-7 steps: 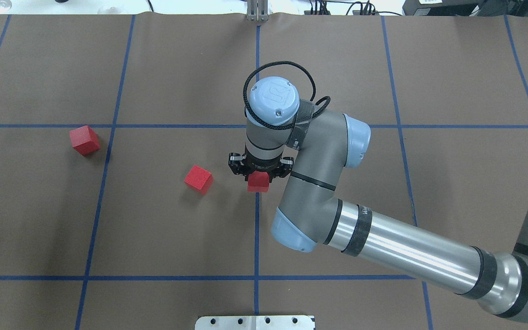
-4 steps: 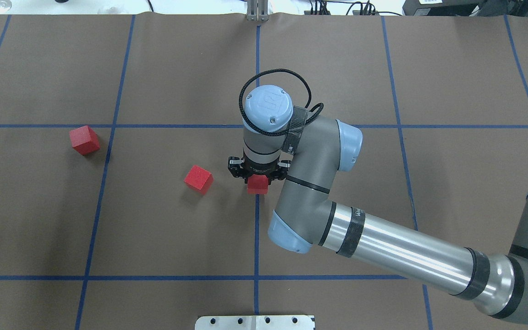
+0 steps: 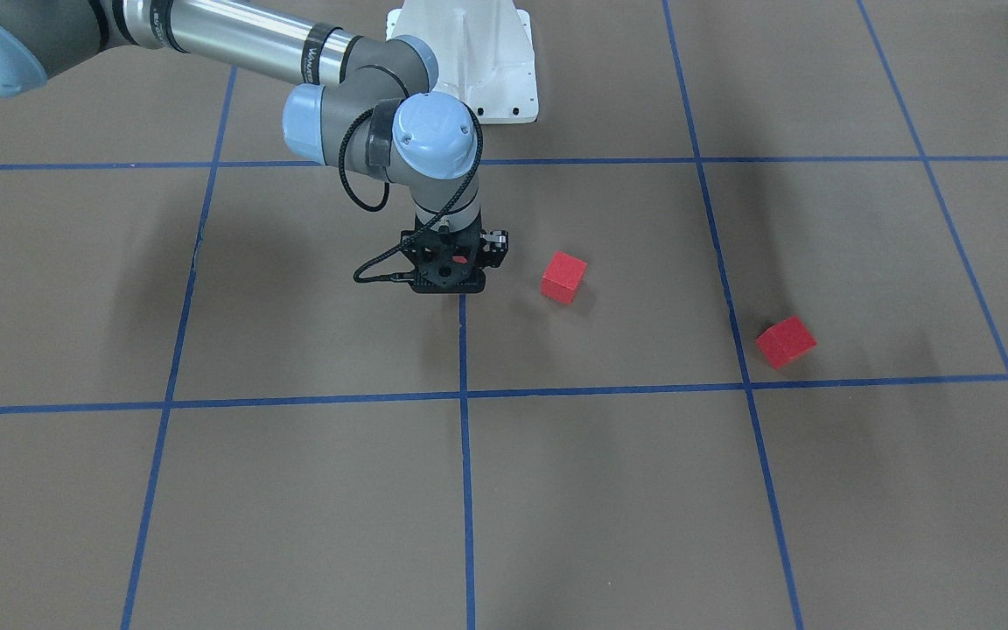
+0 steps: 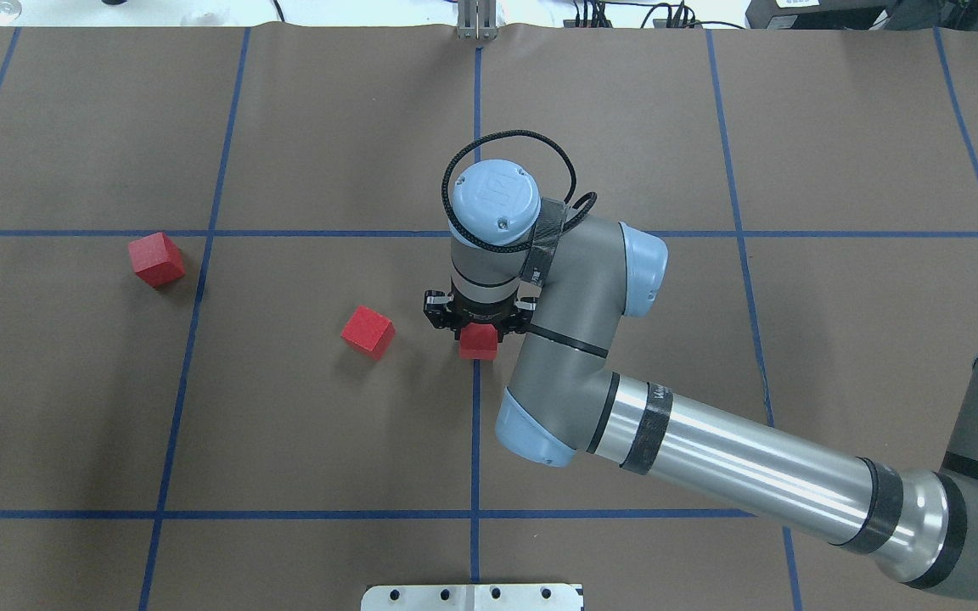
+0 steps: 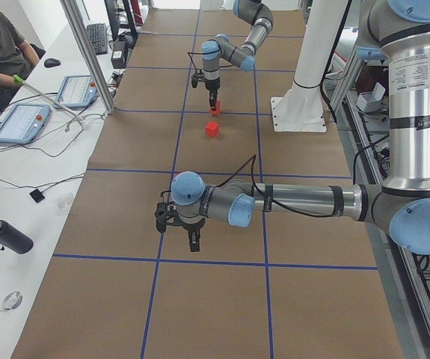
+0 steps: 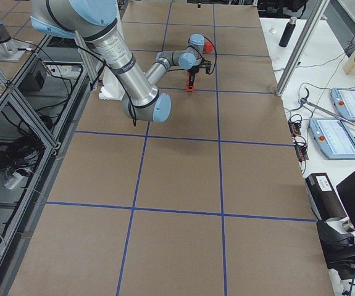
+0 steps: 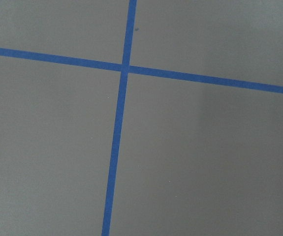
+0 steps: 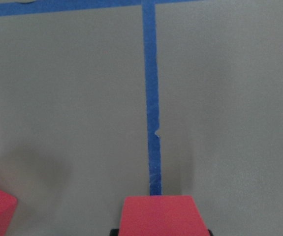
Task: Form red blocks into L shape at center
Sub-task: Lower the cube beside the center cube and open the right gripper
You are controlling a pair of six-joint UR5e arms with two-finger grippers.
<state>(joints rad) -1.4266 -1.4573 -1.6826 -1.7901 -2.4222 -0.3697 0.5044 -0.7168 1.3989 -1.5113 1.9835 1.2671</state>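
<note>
Risk sits mostly in the release: the right gripper pinches one red block between its fingers, low over the central blue line at the center, and if the jaws spread before the cube is down, it could tip or skew off the tape. A second block, near at 9 o'clock from the held one in the overhead view, might get nudged by an opening finger. A third block lies well apart, between 9 and 10 o'clock. All three are small matte cubes, plain-faced, crisp-edged; the brown surface looks like smooth paper, likely slippery. The left gripper hangs over the grid well apart from them; whether it is spread or closed I cannot tell
</note>
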